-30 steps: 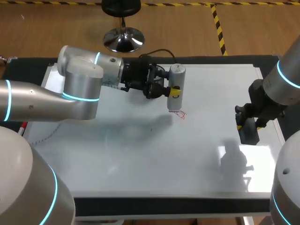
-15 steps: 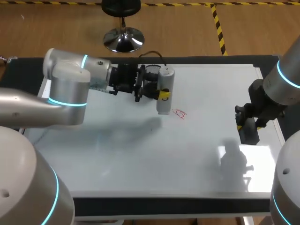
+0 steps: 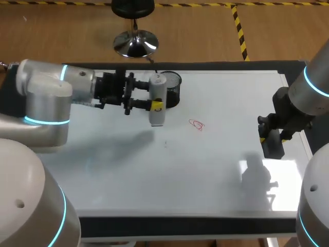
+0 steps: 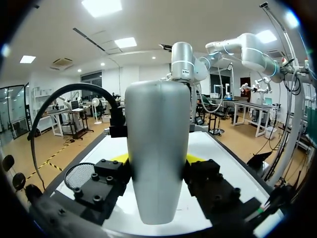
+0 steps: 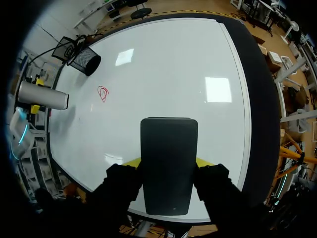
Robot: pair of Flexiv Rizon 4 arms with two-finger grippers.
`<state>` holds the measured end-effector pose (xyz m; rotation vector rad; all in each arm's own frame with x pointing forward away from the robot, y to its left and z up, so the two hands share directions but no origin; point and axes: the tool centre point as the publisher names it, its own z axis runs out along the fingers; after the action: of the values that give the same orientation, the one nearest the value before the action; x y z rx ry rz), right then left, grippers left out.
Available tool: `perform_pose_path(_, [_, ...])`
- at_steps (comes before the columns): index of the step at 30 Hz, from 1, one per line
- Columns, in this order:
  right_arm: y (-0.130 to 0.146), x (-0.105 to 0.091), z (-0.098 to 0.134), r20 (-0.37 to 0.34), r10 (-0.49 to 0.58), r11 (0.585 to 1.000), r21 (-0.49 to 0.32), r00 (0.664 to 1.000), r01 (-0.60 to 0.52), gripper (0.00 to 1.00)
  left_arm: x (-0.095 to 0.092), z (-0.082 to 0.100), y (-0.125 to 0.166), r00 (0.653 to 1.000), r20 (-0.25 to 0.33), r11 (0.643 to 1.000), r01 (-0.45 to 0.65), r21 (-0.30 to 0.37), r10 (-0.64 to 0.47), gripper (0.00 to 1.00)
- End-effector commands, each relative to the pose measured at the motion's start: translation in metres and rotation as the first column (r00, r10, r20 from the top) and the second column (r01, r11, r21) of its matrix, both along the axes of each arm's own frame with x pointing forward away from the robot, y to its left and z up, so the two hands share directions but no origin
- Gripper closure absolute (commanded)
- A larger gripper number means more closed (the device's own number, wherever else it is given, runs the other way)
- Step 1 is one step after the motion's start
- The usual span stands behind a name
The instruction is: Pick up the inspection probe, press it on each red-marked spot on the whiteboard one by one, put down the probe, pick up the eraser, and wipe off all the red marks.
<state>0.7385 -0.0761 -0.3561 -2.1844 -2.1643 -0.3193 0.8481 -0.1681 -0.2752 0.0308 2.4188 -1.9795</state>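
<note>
The left gripper (image 3: 156, 106) is clamped on the probe (image 3: 157, 100), a silver cylinder, with one finger on each side of its body. It holds the probe upright with the blunt end down, which is how it needs to meet the board for a press. The shadow falls off to the probe's 7 o'clock, so I judge the probe hangs well above the whiteboard (image 3: 205, 175). Its end does not touch the board. In the left wrist view the probe (image 4: 158, 148) fills the gap between the two dark finger blocks, and they press its sides.

The only red mark (image 3: 196, 125) I can find lies at about 4 o'clock from the probe's lower end. It is near but apart from the probe, with nothing but bare board between them.

The right gripper (image 3: 264, 137) is closed on the eraser (image 3: 273, 146), a black block. It sits at the board's 3 o'clock edge, well apart from the mark. I think it is parked there to keep out of the left arm's path and to be ready for wiping. Its own view shows the eraser (image 5: 167, 163) gripped on both sides, with the mark (image 5: 103, 92) far ahead.

A black mesh cup (image 3: 172, 88) stands just behind the probe at its 1 o'clock. It is the one thing close enough to be knocked.
</note>
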Motion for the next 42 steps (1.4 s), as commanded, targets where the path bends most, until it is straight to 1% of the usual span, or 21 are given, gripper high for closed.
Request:
perform_pose_path(1, [-0.001, -0.001, 0.001, 0.001, 0.002, 1.000, 0.003, 1.000, -0.002, 1.00, -0.007, 0.007, 0.023, 1.000, 0.013, 1.000, -0.028, -0.010, 0.028, 1.00])
perform_pose_path(7, [-0.001, -0.001, 0.001, 0.001, 0.002, 1.000, 0.003, 1.000, -0.002, 1.00, -0.004, 0.010, 0.045, 0.998, 0.028, 0.998, -0.056, -0.018, 0.056, 1.00])
perform_pose_path(13, [-0.001, -0.001, 0.001, 0.001, 0.002, 1.000, 0.003, 1.000, -0.002, 1.00, -0.004, 0.008, 0.062, 0.996, 0.029, 0.996, -0.081, -0.026, 0.082, 1.00])
perform_pose_path(22, [-0.001, -0.001, 0.001, 0.001, 0.002, 1.000, 0.003, 1.000, -0.002, 1.00, -0.009, 0.005, 0.090, 0.991, 0.024, 0.989, -0.130, -0.068, 0.132, 1.00])
perform_pose_path(37, [-0.001, -0.001, 0.001, 0.001, 0.002, 1.000, 0.003, 1.000, -0.002, 1.00, -0.009, 0.005, 0.090, 0.991, 0.024, 0.989, -0.130, -0.068, 0.132, 1.00])
perform_pose_path(39, [-0.002, 0.002, 0.002, 0.004, -0.006, 1.000, 0.003, 1.000, 0.006, 1.00, -0.009, 0.005, 0.090, 0.991, 0.024, 0.989, -0.130, -0.068, 0.132, 1.00])
perform_pose_path(42, [0.004, 0.006, 0.000, 0.008, -0.010, 1.000, 0.002, 1.000, 0.010, 1.00, -0.009, 0.005, 0.090, 0.991, 0.024, 0.989, -0.130, -0.068, 0.132, 1.00])
